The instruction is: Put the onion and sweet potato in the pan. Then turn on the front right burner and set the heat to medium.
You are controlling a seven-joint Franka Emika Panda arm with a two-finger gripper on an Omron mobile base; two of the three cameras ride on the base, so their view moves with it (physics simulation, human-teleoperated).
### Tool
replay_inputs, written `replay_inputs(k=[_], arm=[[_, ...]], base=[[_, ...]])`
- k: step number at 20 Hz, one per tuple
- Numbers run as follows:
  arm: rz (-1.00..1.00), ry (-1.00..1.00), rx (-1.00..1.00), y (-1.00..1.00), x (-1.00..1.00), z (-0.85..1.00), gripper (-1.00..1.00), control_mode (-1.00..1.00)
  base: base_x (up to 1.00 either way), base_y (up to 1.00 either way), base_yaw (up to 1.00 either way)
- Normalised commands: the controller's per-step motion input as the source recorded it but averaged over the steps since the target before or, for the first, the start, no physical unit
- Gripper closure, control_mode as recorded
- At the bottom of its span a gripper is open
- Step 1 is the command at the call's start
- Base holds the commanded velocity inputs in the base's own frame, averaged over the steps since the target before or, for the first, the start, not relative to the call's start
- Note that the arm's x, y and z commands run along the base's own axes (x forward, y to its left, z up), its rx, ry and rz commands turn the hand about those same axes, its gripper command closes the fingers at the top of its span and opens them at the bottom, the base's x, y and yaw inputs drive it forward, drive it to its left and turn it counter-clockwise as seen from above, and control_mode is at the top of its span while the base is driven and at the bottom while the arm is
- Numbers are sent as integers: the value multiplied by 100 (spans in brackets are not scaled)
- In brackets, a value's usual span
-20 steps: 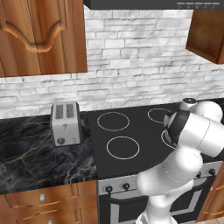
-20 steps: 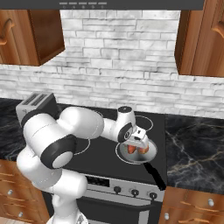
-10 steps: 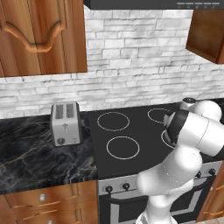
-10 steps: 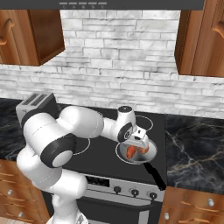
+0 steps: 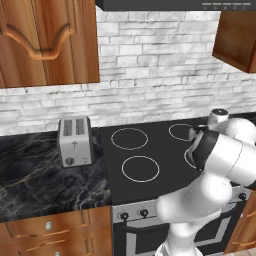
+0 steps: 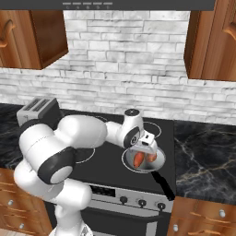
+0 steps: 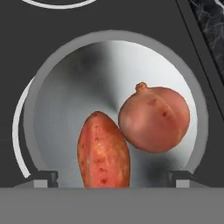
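The pan (image 7: 65, 87) is a small, round, shallow silver-grey metal one, sitting on the black glass cooktop over the front right burner (image 7: 16, 127), whose thin white ring peeks out along one side of the rim. Its long black handle (image 6: 164, 184) points toward the stove's front edge. Inside lie the sweet potato (image 7: 103, 153), an elongated orange-red root with a speckled skin, and the onion (image 7: 154, 118), round and reddish-brown with a small stem nub. The two touch each other.
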Motion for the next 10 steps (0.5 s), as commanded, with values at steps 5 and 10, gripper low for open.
replay_inputs(k=[5,10], arm=[[0,-18,2,-9,-73,43,-100,-100],[0,-19,10,-26,-56,16,-100,-100]], base=[[0,0,0],[0,0,0]])
